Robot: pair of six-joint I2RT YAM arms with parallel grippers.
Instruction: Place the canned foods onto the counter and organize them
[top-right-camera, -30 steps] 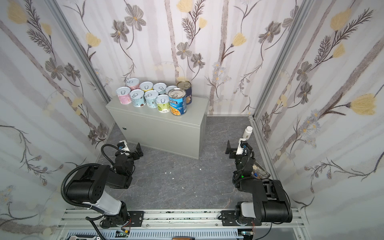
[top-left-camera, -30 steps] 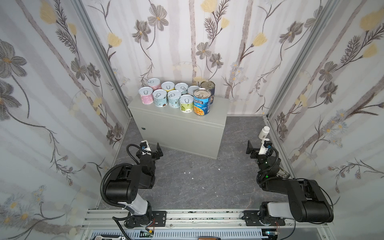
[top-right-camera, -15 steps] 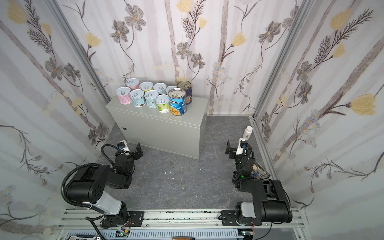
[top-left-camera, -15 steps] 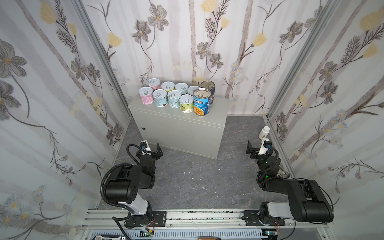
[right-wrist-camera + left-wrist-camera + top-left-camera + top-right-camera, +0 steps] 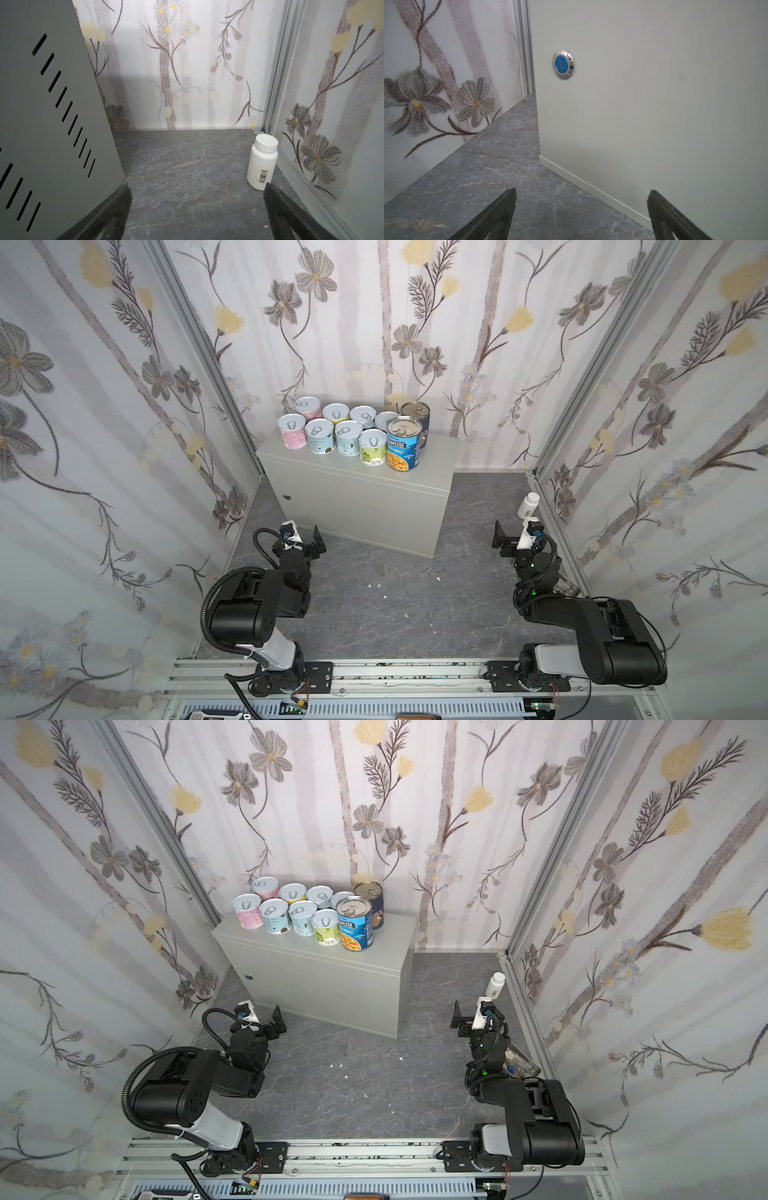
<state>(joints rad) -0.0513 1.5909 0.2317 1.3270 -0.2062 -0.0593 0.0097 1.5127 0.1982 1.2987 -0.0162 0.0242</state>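
Several short pastel canned foods (image 5: 334, 431) stand in two rows on the left part of the grey counter (image 5: 436, 456), seen in both top views. At the right end of the rows are a tall blue can (image 5: 403, 443) and, behind it, a dark navy can (image 5: 417, 416). My left gripper (image 5: 304, 539) hovers low over the floor in front of the counter's left front corner, open and empty. My right gripper (image 5: 513, 536) sits low to the right of the counter, also open and empty. In the left wrist view the counter's front (image 5: 654, 104) and lock (image 5: 563, 64) fill the right part of the frame.
A white pill bottle (image 5: 262, 162) stands on the dark marbled floor by the right wall, just beyond my right gripper (image 5: 197, 193). A flat tin (image 5: 521, 1063) lies partly under the right arm. The counter's vented side (image 5: 41, 124) is close on the other side. Floral walls enclose the space.
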